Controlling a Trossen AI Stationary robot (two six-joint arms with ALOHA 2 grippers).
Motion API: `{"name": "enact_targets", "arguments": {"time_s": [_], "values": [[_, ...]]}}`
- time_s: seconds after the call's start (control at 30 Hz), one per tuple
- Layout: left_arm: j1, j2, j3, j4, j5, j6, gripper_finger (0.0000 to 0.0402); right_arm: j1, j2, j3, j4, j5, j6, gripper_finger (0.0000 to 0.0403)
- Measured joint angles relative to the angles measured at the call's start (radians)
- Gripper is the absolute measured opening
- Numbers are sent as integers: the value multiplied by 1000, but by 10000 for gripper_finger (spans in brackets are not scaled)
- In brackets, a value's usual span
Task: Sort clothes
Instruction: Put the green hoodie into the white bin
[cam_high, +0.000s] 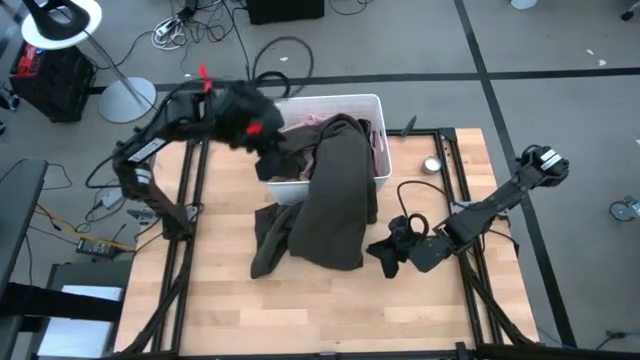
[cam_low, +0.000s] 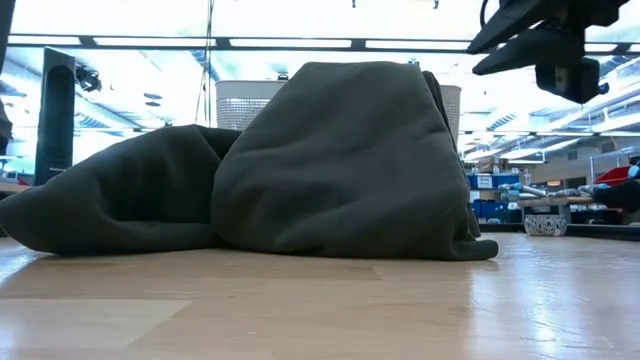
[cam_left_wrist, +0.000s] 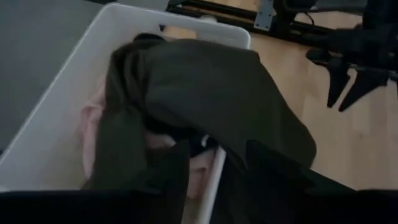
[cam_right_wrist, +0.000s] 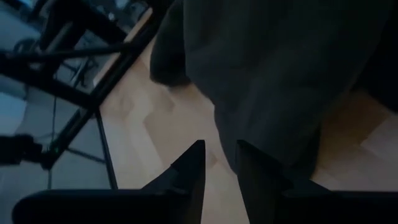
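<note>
A large olive-green garment (cam_high: 335, 200) hangs out of the white bin (cam_high: 372, 100) over its near wall and lies spread on the table; it fills the low view (cam_low: 340, 160). A pink garment (cam_left_wrist: 93, 124) lies in the bin under it. My left gripper (cam_left_wrist: 224, 171) is open high above the bin's left wall. My right gripper (cam_right_wrist: 219, 152) is nearly closed, low over the table, at the olive garment's right edge (cam_right_wrist: 261, 124). Some dark cloth also shows in the bin.
A small round metal object (cam_high: 432, 165) lies on the table right of the bin. Black frame rails (cam_high: 190, 220) run along both table sides. Bare wood lies in front of the garment (cam_high: 330, 310).
</note>
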Motion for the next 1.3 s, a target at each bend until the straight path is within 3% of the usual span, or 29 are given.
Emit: {"name": "enact_targets", "arguments": {"time_s": [0.23, 0.5, 0.77, 1.13, 1.3], "values": [[-194, -117, -203, 54, -158, -186, 162, 21, -79, 0, -73, -50, -17, 89], [-435, -322, -638, 248, -392, -493, 162, 23, -157, 0, -171, -49, -43, 89], [-534, -404, -997, 553, -391, -660, 162, 8, -156, 0, -190, -82, -54, 117], [-577, -414, -1209, 567, -389, -923, 162, -28, -155, 0, -290, -83, 14, 260], [-574, -412, -1297, 690, -340, -952, 162, -60, -111, 0, -284, -64, -5, 284]]}}
